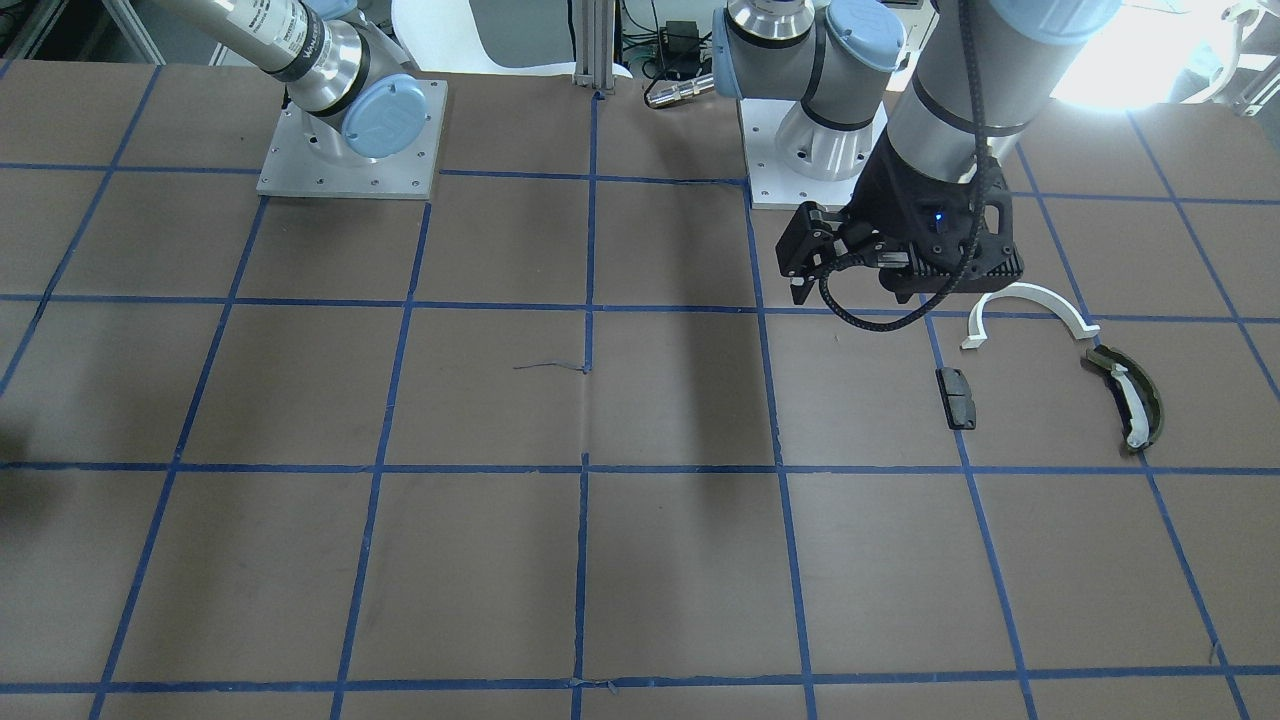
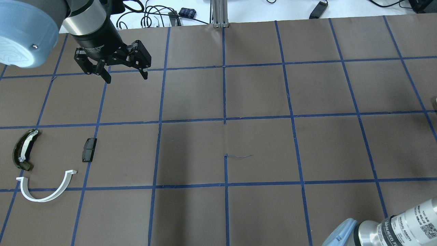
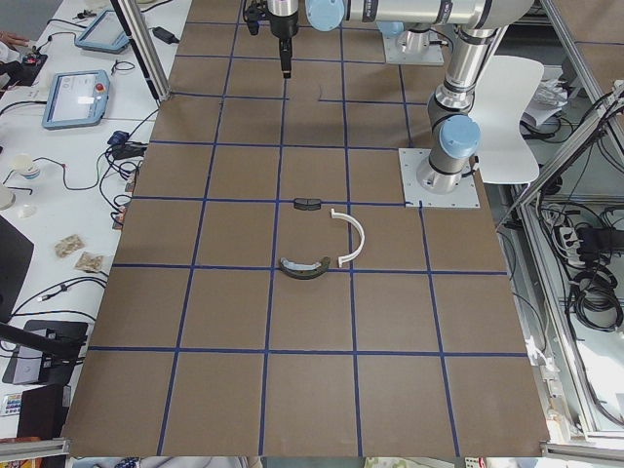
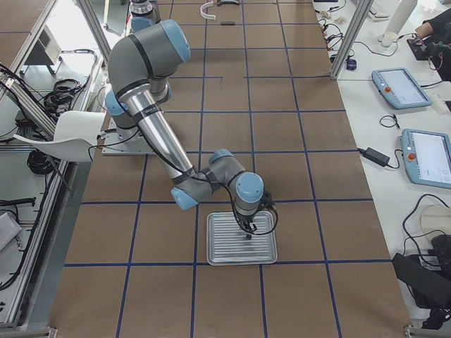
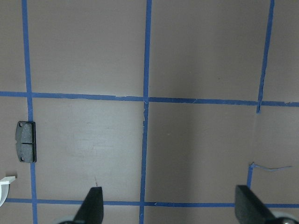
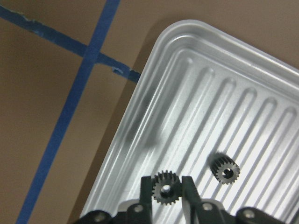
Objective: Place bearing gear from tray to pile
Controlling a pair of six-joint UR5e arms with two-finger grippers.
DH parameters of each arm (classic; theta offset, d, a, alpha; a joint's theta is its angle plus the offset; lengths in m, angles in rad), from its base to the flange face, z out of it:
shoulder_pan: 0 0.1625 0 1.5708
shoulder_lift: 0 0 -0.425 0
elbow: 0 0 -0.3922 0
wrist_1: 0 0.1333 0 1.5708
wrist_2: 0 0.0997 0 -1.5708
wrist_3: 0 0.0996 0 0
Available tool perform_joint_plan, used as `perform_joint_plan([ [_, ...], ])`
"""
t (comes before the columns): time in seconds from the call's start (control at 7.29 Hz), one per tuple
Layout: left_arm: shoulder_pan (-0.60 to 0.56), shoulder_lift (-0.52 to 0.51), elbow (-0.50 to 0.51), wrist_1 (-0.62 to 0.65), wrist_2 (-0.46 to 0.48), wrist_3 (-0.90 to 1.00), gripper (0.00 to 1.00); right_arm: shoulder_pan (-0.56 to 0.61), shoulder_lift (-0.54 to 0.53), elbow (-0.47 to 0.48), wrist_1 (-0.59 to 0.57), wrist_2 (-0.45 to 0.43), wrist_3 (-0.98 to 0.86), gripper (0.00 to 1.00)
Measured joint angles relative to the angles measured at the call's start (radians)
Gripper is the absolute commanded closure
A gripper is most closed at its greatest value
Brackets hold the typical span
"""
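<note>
Over at the far end of the worktop (image 2: pixel 259 147), the right end effector (image 6: pixel 166 185) is down in the ribbed metal tray (image 6: pixel 196 79), near the middle of its long side. Its two fingers are pinched in on either side of a small black bearing gear (image 6: pixel 165 192). I can't tell if the gear is off the tray floor or resting on it. There's a second gear (image 6: pixel 226 169) lying loose on the ribs just beside it.

Across the worktop, the left end effector (image 2: pixel 127 78) hangs above the brown paper with its fingers spread wide and nothing between them. The pile sits well apart from the tray, on the left arm's side: a white half-ring (image 1: pixel 1040 293), a black rectangular block (image 2: pixel 88 149) and an olive curved piece with a white strip (image 2: pixel 20 152). They lie near each other, none touching.
</note>
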Motion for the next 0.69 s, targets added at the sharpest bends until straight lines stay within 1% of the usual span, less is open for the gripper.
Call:
perform_joint_plan([
  [0.27,0.001,0.003,0.001,-0.002,0.003,0.000,0.00,0.040,-0.174,0.004,0.171,0.008,0.097,0.76],
  [0.41,0.001,0.003,0.003,-0.002,0.003,0.000,0.00,0.082,-0.226,0.004,0.219,0.009,0.150,0.76],
  [0.69,0.001,0.004,0.003,-0.002,0.004,0.000,0.00,0.228,-0.303,0.004,0.304,0.006,0.334,0.75],
])
